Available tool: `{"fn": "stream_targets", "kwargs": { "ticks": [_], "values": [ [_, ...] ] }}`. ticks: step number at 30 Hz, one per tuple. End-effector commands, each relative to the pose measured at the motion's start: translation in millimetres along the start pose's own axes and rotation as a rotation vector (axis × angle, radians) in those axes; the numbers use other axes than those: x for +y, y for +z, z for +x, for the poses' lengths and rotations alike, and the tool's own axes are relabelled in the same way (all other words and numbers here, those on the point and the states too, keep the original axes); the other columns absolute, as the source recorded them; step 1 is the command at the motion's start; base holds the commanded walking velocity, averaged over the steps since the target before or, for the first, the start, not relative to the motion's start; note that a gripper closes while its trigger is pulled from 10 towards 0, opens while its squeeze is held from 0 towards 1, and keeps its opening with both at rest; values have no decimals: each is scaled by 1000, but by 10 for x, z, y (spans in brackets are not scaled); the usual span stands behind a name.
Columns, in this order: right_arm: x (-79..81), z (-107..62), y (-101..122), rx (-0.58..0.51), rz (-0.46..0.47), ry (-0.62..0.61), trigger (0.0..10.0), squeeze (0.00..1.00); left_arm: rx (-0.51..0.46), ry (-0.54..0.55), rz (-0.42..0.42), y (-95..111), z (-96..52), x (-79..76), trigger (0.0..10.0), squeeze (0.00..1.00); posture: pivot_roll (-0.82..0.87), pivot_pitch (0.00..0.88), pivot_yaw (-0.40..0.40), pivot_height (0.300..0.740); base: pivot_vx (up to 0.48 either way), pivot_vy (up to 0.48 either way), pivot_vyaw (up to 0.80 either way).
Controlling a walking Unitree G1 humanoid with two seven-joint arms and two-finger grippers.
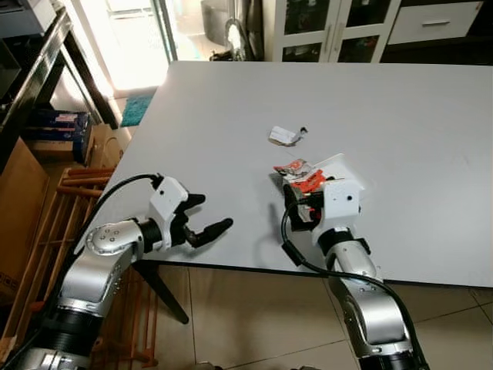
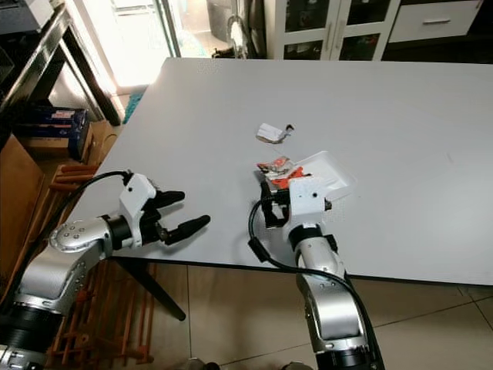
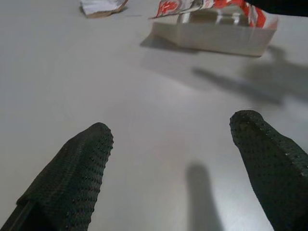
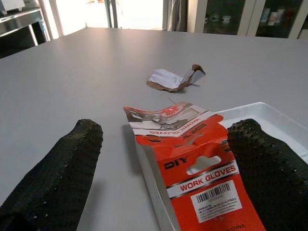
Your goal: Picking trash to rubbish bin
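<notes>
Red-and-white work-gloves packaging card [image 4: 202, 178], lying on the white tray [image 4: 284, 127] near the grey table's [image 1: 431, 116] front edge between the spread fingers of the right gripper [image 4: 168, 173], appears light, thin and flexible, best pinched across its free edge; the left gripper [image 1: 202, 220] hovers released.

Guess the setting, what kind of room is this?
Probably a home dining or living area: a large plain grey table, white glass-door cabinets behind it, beige tiled floor, and a bright glass door beside a wooden slatted rack.
</notes>
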State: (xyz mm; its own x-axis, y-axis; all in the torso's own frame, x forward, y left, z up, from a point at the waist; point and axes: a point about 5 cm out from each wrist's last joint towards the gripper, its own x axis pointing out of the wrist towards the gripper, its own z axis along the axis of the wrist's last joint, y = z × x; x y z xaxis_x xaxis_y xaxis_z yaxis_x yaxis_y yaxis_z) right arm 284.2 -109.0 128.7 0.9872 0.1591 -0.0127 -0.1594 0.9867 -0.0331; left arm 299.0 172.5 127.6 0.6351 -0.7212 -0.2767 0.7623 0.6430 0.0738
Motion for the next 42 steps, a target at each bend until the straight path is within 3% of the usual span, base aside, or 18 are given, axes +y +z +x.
{"fn": "stream_targets", "kwargs": {
  "ticks": [1,11,16,26,27,29,42],
  "values": [
    [-36,-3,-42,22,6,-8,10000,27,3,-7,13,23,-37,-7,10000,0,21,97,62,740,0,0,0],
    [-170,58,-91,64,-23,-98,10000,43,13,-4,19,20,-87,5,10000,0,56,109,69,740,0,0,0],
    [-178,79,-237,143,9,-83,10000,39,14,-4,24,36,-81,5,10000,0,57,112,72,740,0,0,0],
    [-167,140,-304,178,34,-59,10000,27,15,-3,24,31,-79,-16,10000,0,57,112,72,740,0,0,0],
    [-169,139,-311,180,33,-58,2157,24,15,-1,24,31,-83,-18,10000,0,65,117,69,740,0,0,0],
    [-174,139,-313,176,35,-58,0,0,14,0,24,31,-87,-20,10000,0,65,117,69,740,0,0,0],
    [-223,137,-307,144,25,-85,0,0,18,3,30,26,-69,-23,10000,0,59,117,73,740,0,0,0]
  ]
}}
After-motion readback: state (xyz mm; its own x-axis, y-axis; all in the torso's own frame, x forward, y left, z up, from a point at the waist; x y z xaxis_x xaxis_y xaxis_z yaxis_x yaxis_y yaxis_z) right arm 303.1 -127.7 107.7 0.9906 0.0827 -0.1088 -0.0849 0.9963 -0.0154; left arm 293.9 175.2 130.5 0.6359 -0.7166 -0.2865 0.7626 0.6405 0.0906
